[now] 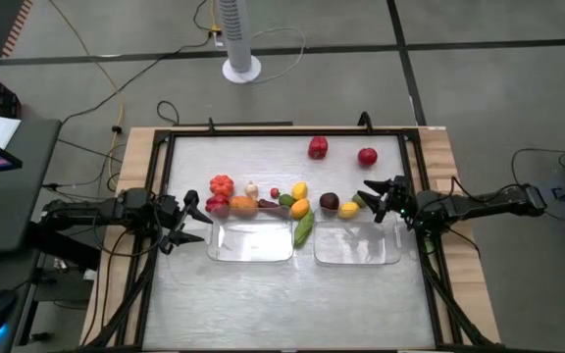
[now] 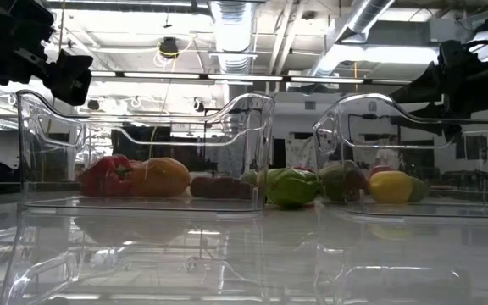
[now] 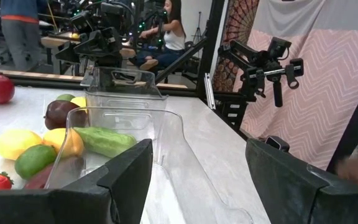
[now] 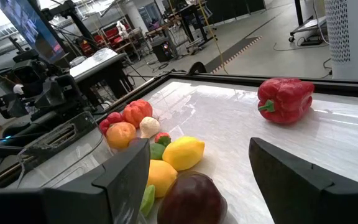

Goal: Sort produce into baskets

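Clear baskets, left basket (image 1: 251,241) and right basket (image 1: 357,245), hold nothing (produce (image 1: 263,199) lies just beyond them). Left gripper (image 1: 190,222) and right gripper (image 1: 374,197) flank them, fingers spread, grasping nothing.

A red pepper (image 1: 318,148) and a red apple (image 1: 367,156) are seen on the pale grey table (image 1: 263,162); a dark purple fruit (image 4: 190,198), a yellow lemon (image 4: 183,153) and a green cucumber (image 3: 104,141) are shown; both baskets (image 1: 251,243) are clear; a pink zigzag cloth (image 3: 316,81) is seen behind.
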`<state>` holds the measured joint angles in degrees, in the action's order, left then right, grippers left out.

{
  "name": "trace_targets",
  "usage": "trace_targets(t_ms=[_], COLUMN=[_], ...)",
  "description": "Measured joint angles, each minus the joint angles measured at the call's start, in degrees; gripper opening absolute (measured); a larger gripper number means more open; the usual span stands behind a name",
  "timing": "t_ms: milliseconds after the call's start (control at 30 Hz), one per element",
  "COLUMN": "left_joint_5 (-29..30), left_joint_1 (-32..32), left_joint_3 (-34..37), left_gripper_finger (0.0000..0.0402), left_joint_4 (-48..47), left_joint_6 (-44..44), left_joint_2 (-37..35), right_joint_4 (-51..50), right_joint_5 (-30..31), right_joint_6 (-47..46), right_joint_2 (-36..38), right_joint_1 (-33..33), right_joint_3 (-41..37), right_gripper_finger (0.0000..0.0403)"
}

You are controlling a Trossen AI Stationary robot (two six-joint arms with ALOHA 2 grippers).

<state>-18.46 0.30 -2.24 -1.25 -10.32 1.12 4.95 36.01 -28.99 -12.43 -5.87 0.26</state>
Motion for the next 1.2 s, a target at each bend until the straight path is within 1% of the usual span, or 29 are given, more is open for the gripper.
trace_targets(t_ms=[367, 400, 467, 600, 733, 933, 1033, 1133, 1200], left_joint_5=[0.6, 2.1, 7.1, 15.8, 21.6, 31.0, 33.6, 34.1, 35.8], left_joint_1=[0.0, 0.0, 0.0, 0.0, 0.0, 0.0, 0.0, 0.0, 0.0], left_joint_3=[0.0, 0.1, 0.1, 0.1, 0.1, 0.1, 0.1, 0.1, 0.1], left_gripper_finger=[0.0245, 0.0245, 0.0245, 0.0245, 0.0245, 0.0245, 0.0245, 0.0245, 0.0245], left_joint_4=[0.2, 0.7, 2.7, 5.7, 5.5, 4.4, 4.8, 6.1, 8.8], left_joint_6=[0.3, 0.8, 2.1, 0.7, -0.5, 5.2, 3.9, 1.1, -0.3], left_joint_2=[0.0, 0.0, 0.0, 0.0, 0.0, 0.0, 0.0, 0.0, 0.0], right_joint_4=[0.0, 0.0, 0.0, 0.0, 0.4, 1.1, 1.2, 1.2, 1.3], right_joint_5=[0.0, 0.0, 0.0, 0.0, 0.1, 3.2, 3.2, 3.1, 2.7], right_joint_6=[0.0, 0.0, 0.0, 0.0, 0.0, 0.0, -2.0, -6.5, -9.8], right_joint_2=[0.0, 0.0, 0.0, 0.0, 0.0, 0.0, 0.0, 0.0, 0.0], right_joint_1=[0.0, 0.0, 0.0, 0.0, 0.0, 0.2, 0.9, 1.6, 1.9], right_joint_3=[0.0, 0.0, 0.0, 0.0, 0.0, 0.0, 0.0, 0.0, 0.0], right_gripper_finger=[0.0302, 0.0302, 0.0302, 0.0302, 0.0302, 0.0302, 0.0302, 0.0302, 0.0302])
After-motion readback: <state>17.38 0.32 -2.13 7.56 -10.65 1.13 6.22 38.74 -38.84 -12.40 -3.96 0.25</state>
